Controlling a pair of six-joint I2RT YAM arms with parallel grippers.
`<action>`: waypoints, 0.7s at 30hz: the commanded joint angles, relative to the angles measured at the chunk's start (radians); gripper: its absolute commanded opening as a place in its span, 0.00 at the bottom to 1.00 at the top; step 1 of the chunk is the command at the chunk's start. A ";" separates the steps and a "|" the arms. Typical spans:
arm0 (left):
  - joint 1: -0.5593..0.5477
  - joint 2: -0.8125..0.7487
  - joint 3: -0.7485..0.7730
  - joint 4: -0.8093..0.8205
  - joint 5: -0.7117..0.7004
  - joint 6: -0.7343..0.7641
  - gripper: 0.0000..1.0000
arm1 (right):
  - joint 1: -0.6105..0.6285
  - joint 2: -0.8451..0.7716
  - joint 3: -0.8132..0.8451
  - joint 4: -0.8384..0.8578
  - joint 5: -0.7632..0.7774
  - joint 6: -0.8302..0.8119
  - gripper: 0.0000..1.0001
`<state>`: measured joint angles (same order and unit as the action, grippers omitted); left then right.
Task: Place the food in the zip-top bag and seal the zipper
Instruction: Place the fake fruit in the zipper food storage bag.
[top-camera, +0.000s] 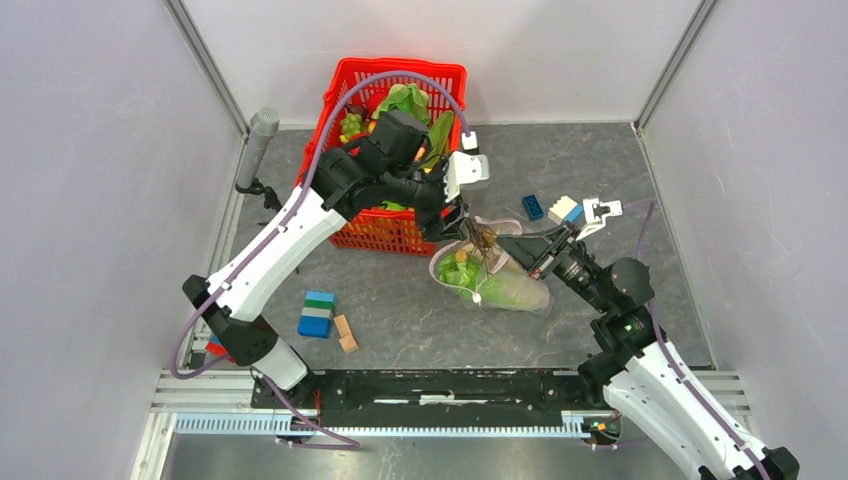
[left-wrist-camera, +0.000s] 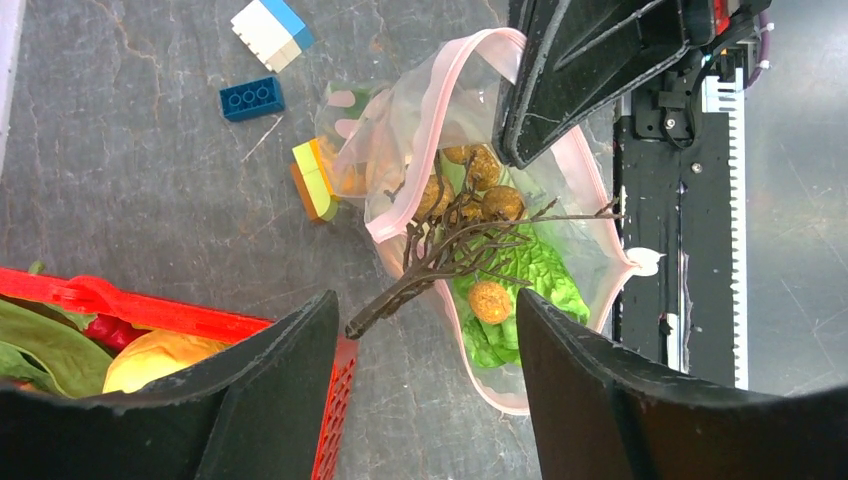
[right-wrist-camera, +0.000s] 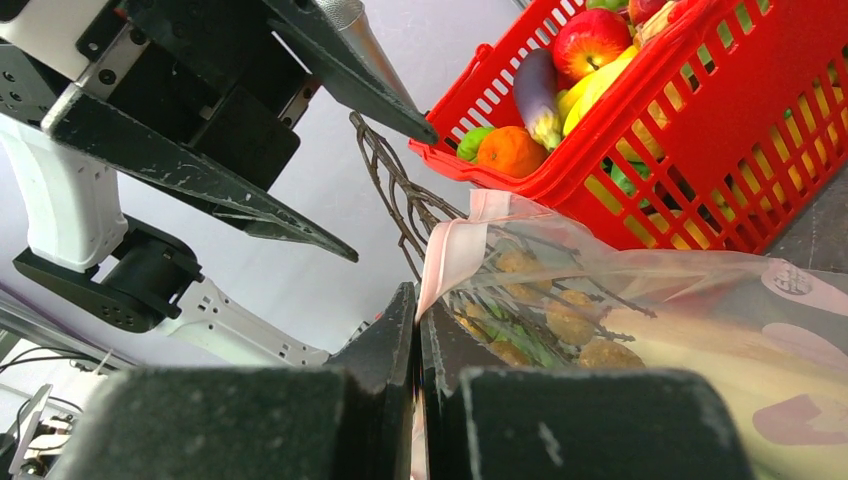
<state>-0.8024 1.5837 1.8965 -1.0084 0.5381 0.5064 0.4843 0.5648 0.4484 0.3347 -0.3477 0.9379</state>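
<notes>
Left wrist: fruit twig (left-wrist-camera: 420, 268) in zip-top bag (left-wrist-camera: 585, 250), stem toward basket (left-wrist-camera: 150, 312).

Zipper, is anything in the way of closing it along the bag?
Yes. The twig lies across the zipper at the mouth of the bag, stem poking out toward the basket. The right tool also pinches that strip.

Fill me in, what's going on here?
The right gripper is shut on the pink rim of the clear bag, holding its mouth open. The left gripper hangs open above it. A brown twig with round tan fruit lies half in the bag on leafy greens, stem poking over the rim. More produce sits in the red basket.
</notes>
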 joint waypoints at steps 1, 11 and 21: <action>0.005 0.009 0.044 0.010 0.023 0.025 0.73 | 0.004 -0.009 0.011 0.077 -0.012 -0.001 0.06; 0.003 0.024 0.064 0.022 0.025 0.019 0.54 | 0.003 -0.010 0.003 0.083 -0.012 0.004 0.06; 0.002 0.025 0.067 0.003 0.051 0.022 0.11 | 0.003 -0.017 -0.008 0.087 -0.008 0.011 0.07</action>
<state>-0.8024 1.5986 1.9213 -1.0084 0.5533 0.5152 0.4843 0.5636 0.4438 0.3428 -0.3576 0.9409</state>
